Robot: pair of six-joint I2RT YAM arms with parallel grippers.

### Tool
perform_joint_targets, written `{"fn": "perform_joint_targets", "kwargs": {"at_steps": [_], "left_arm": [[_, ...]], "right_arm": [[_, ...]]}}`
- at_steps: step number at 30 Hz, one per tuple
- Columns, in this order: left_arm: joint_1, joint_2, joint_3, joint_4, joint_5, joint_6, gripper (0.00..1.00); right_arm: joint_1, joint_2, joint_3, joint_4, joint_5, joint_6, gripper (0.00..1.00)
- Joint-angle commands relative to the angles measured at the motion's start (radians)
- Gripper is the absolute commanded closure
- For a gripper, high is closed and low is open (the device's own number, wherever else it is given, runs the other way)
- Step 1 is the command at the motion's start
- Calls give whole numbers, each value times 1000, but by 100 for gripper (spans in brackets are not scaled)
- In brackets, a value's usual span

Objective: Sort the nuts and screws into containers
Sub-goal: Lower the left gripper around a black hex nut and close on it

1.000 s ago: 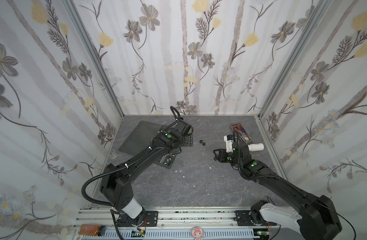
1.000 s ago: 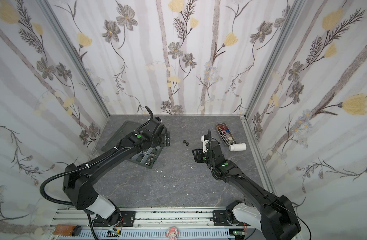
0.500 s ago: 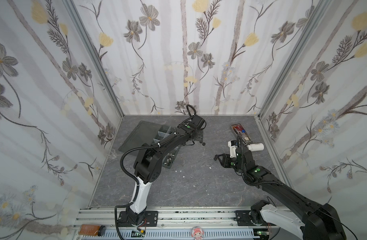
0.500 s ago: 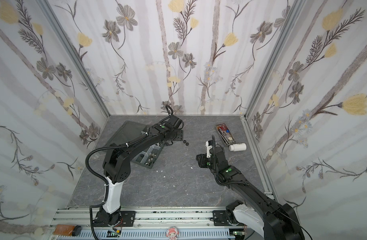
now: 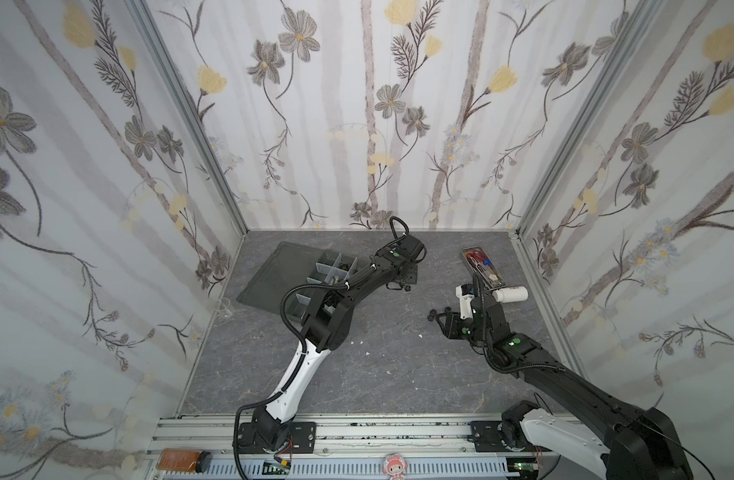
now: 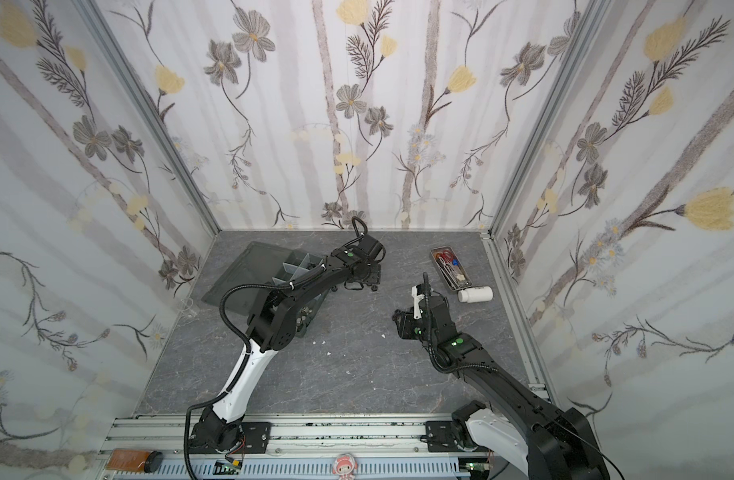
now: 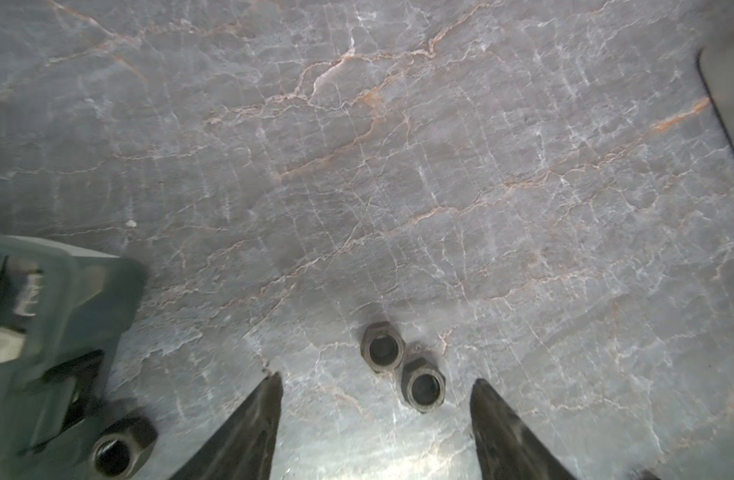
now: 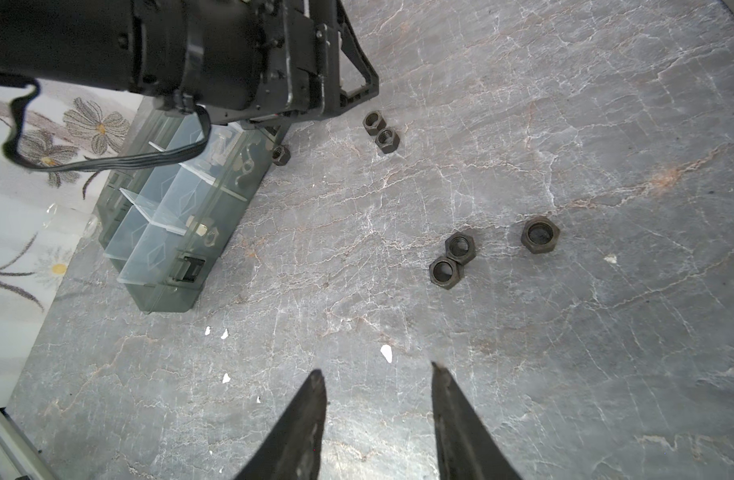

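Left arm has swung off the box [image 5: 334, 266] since a second ago. The left hand [image 7: 375, 378] now sits low over the worktop [image 7: 440, 166], released, tips either side of a pair of black nuts [image 7: 398, 365] that touch each other, lower middle of its wrist view. Nothing gripped yet, so likely a nut pick starting. Right hand [image 8: 378, 374] is released and empty, hardly moved. The right wrist view shows three more black nuts [image 8: 459, 249] centre right, and silver parts [image 8: 203, 228] already in the box compartments. Both wrist views catch a stray nut [image 7: 122, 446] by the box corner. Top views barely resolve nuts.
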Motion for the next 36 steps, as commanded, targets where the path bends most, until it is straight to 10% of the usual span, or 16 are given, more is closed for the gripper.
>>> {"fn": "perform_joint_targets", "kwargs": {"at_steps": [1,36], "left_arm": [[1,50,50,-43,-20,-21,29],[-2,54,-34,-23,-41,-39,56]], "right_arm": [[-1,-14,4,-14,1,-13,57],[1,-34,-8,-12,-24,-4,57]]}}
